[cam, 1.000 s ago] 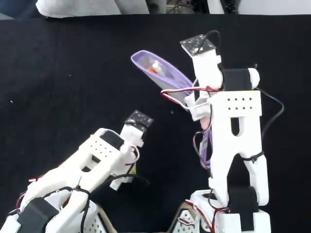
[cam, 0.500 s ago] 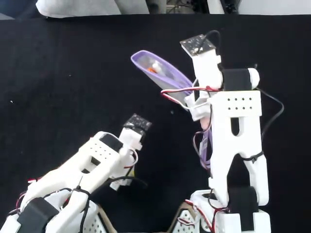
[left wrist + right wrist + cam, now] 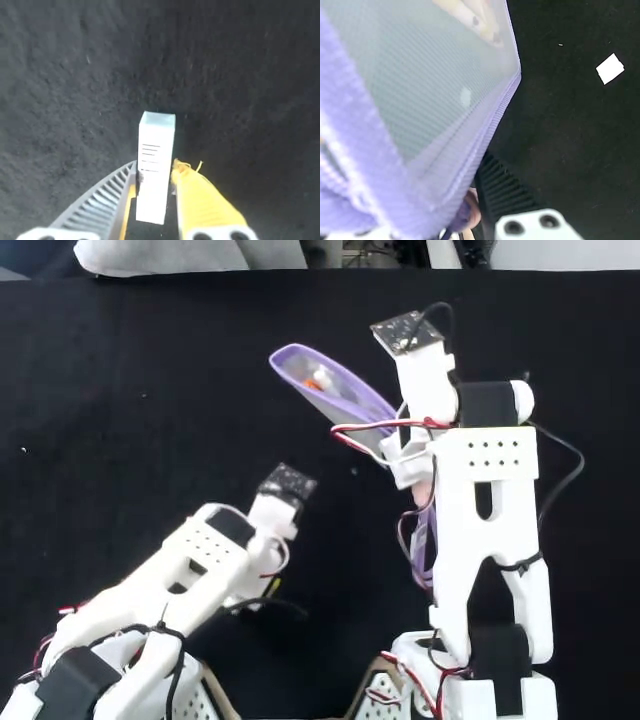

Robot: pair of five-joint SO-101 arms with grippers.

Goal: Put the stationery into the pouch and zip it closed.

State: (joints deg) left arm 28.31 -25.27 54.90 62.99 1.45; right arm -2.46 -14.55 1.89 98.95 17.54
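Pouch (image 3: 335, 390) of purple mesh is hanging tilted above the middle of the table, its opening facing the far edge, an orange and white item (image 3: 318, 378) lying inside. Right gripper (image 3: 476, 204) is clamping the pouch's lower edge. Black cloth is covering the table (image 3: 120, 390); a white bundle (image 3: 160, 255) is sitting beyond the far edge. Toward the near edge, a little left of the middle, left gripper (image 3: 155, 172) is pinching a white eraser (image 3: 156, 145).

From above, the right arm (image 3: 480, 500) hides the pouch's (image 3: 330, 385) lower half. Up close the pouch is cut off at the edges, its contents (image 3: 470, 15) a blur. The white block's (image 3: 155, 165) print is too small to read. What the white speck (image 3: 610, 68) on the counter (image 3: 580, 150) is, I cannot tell.
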